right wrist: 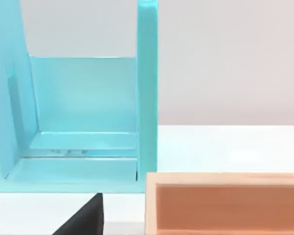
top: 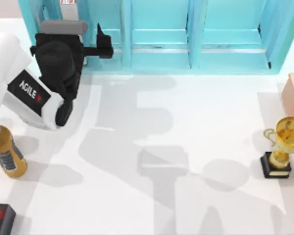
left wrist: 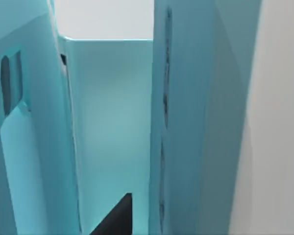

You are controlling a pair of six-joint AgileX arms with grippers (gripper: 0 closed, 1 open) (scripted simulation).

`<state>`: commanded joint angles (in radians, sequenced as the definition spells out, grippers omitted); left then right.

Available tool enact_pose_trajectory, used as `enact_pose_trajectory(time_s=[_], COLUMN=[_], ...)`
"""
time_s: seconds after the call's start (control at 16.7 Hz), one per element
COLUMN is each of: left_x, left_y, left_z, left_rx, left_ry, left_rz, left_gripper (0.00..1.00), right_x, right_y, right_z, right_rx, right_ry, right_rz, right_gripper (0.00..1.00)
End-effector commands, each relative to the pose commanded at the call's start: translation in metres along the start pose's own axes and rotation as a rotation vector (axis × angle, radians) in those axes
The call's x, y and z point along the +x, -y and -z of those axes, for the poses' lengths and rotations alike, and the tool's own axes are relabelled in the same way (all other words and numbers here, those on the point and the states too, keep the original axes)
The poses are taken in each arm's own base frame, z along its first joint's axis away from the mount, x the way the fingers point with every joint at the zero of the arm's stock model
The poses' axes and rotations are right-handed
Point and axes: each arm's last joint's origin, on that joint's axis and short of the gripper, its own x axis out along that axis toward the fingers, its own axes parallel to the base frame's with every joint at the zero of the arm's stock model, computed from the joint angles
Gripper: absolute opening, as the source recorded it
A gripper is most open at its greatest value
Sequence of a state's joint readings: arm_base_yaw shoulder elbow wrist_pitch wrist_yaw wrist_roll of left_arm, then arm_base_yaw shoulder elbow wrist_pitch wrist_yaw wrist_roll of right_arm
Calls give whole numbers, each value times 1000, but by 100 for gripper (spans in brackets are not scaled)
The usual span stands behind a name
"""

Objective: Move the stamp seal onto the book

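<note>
Left hand (top: 102, 43) reaches into teal shelf (top: 186, 34).

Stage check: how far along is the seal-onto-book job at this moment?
Done: nothing yet. In hand: the left claw is up at the shelf's left bay, pointing into it; the right claw sits by the box. Left: grip the seal, carry it to the book, set it down.

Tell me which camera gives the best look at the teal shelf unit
The top view: it shows the teal shelf unit spanning the table's far edge, several compartments side by side, the left gripper at its left end. The left wrist view sees one compartment close up; the right wrist view sees an end compartment.
</note>
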<state>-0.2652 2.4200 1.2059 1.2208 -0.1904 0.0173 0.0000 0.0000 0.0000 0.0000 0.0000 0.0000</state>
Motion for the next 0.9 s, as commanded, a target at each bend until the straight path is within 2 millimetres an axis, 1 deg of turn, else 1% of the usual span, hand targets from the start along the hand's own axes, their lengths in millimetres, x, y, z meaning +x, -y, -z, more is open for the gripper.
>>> enact_pose_trajectory(time_s=[0.72, 0.78, 0.9], left_x=[0, 0, 0], left_y=[0, 0, 0], left_z=[0, 0, 0], left_rx=[0, 0, 0], left_ry=[0, 0, 0], left_rz=[0, 0, 0], left_gripper=[2, 0, 0], right_x=[0, 0, 0], right_y=[0, 0, 0], right_z=[0, 0, 0], right_rx=[0, 0, 0], right_ry=[0, 0, 0], right_rz=[0, 0, 0], right_gripper=[100, 100, 100])
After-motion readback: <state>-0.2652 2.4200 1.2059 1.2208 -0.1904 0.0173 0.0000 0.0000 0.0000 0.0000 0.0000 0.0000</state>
